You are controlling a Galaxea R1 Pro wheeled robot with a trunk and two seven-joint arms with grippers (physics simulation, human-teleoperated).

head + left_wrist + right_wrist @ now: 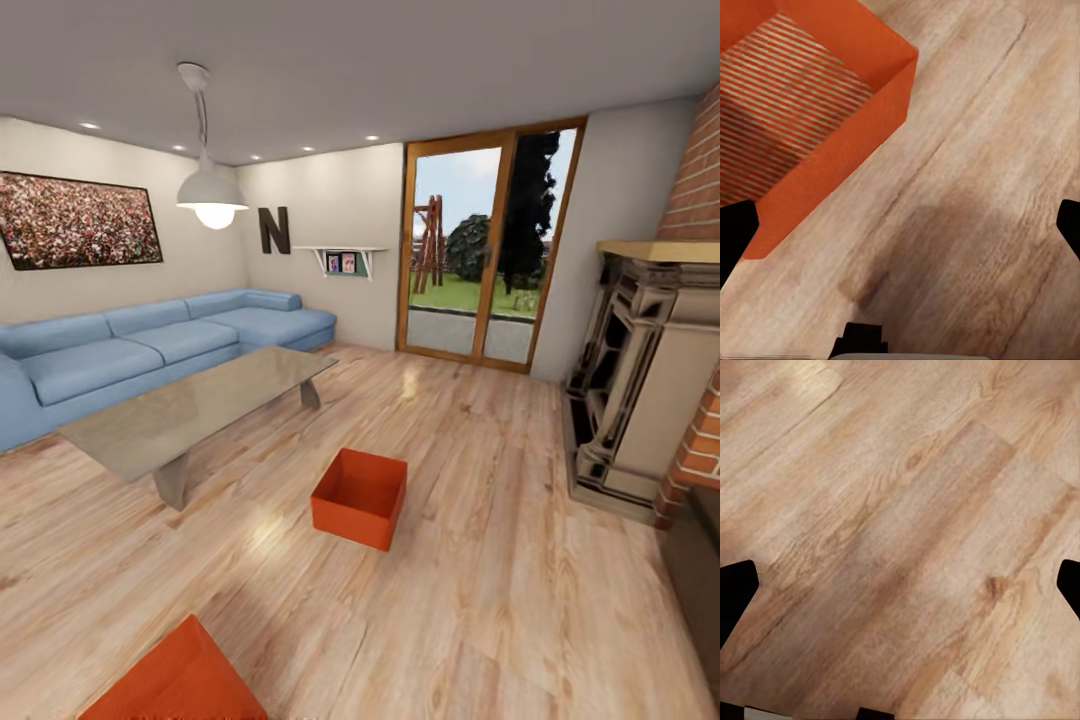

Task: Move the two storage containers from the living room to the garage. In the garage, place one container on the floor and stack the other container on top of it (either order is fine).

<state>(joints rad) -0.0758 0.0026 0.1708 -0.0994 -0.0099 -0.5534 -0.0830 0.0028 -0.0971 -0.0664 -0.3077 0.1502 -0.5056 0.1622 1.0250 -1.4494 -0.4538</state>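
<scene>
Open orange container (360,497) on wood floor (480,560); second container (180,675) nearer; grey table (190,410), blue sofa (150,345)

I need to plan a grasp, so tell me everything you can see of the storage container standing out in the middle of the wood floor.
The storage container is an orange-red rectangular bin with plain, smooth walls, plastic-looking, open at the top and apparently empty. It stands upright on the light wood plank floor, one corner turned toward the camera, near the end of the grey low table but apart from it. Nothing touches it but the floor.
</scene>
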